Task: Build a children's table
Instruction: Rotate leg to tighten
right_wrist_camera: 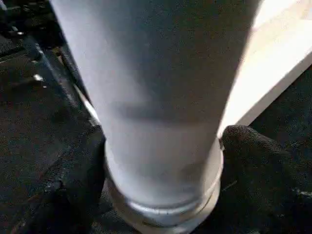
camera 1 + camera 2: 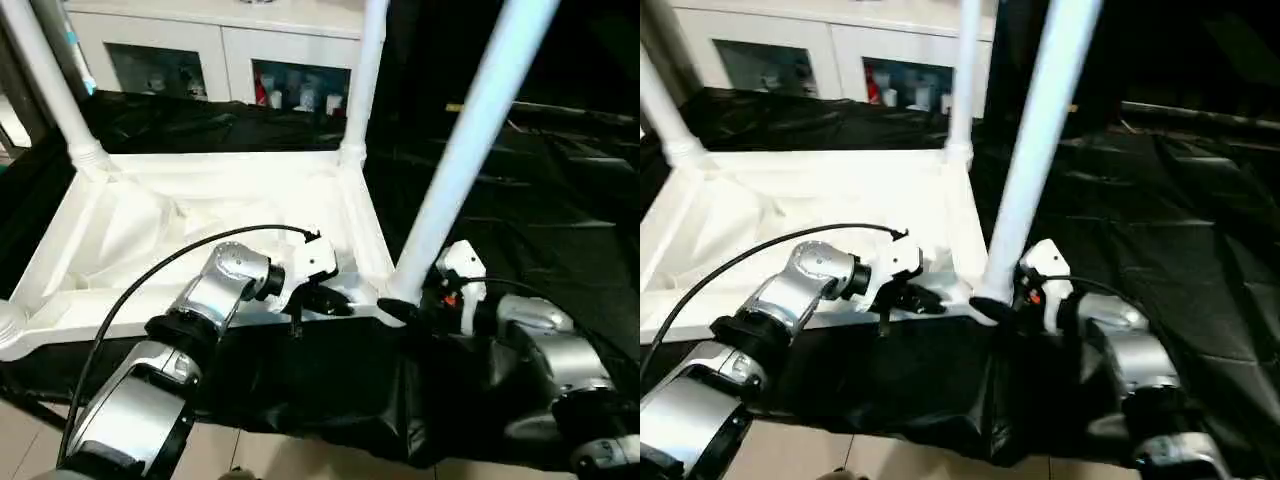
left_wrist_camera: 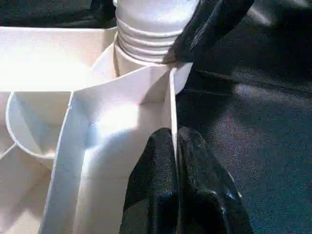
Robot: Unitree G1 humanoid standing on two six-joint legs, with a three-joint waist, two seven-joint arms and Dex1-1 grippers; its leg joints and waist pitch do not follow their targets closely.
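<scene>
Tabletop lies upside down on the black sheet, ribbed underside facing up, near edge toward the robot. Four legs stand up from its corner sockets: near-right leg, far-right leg, far-left leg, near-left leg. The near-left socket sits at the picture edge; it holds a leg too.

Left gripper is on the tabletop's near rim, just left of the near-right corner. Its fingers are pressed together with the thin white rim wall pinched between them, so it's clamped on the tabletop edge.

Right gripper is at the base of the near-right leg, where the ribbed end meets the socket. Its fingers sit spread wide on either side of the tube. Can't tell whether they press on the leg or just flank it.

White glass-door cabinet stands behind the sheet. Pale floor shows at the near edge.
</scene>
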